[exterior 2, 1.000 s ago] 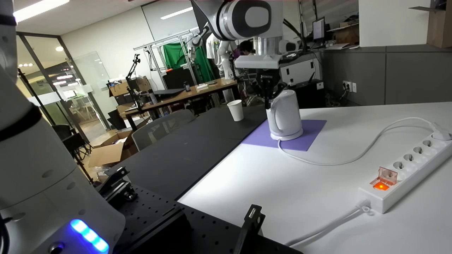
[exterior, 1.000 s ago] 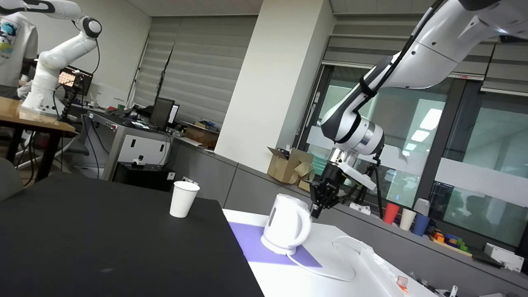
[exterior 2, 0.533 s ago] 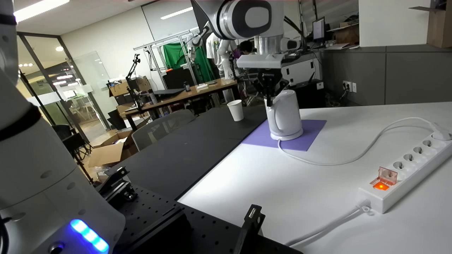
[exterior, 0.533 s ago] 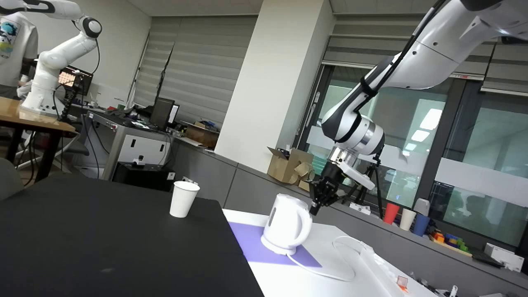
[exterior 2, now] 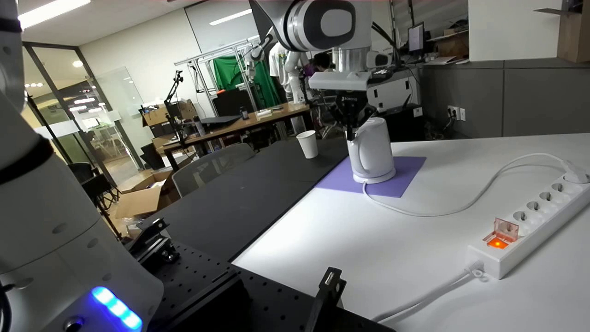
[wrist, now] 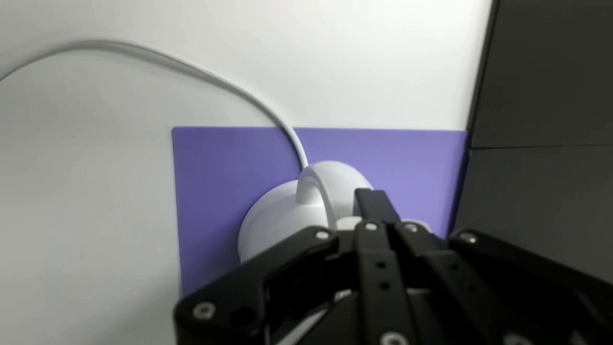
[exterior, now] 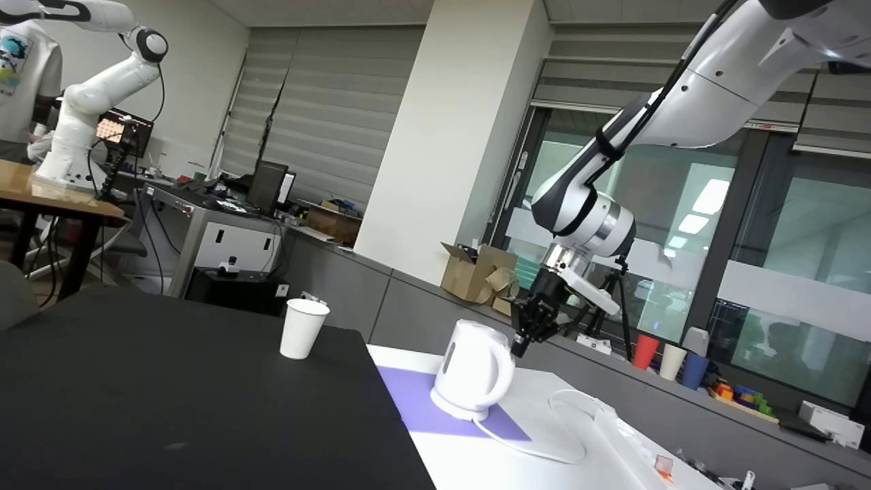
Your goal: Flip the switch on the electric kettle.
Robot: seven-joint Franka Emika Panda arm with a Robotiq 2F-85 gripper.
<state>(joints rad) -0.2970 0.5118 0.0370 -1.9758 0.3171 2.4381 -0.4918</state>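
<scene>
Gripper [wrist: 377, 206] is hanging with fingertips [exterior 2: 350, 133] pressed together, pinching nothing. Just beside them, the electric kettle [exterior 2: 380, 150] is standing upright, its handle [exterior: 505, 373] lying nearest. As the switch is not showing clearly, aligning should be preceding a slow, gentle press.

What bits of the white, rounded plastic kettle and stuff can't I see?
Part of the white, rounded plastic kettle: covered by the black jointed gripper, wrist view.
Whether its switch is on: too small in both exterior views, perhaps behind the gripper in the wrist view.
The thin white cord: cut off by the wrist view's left edge.
The small white paper cup: its wall hides its inside bottom in both exterior views.
</scene>
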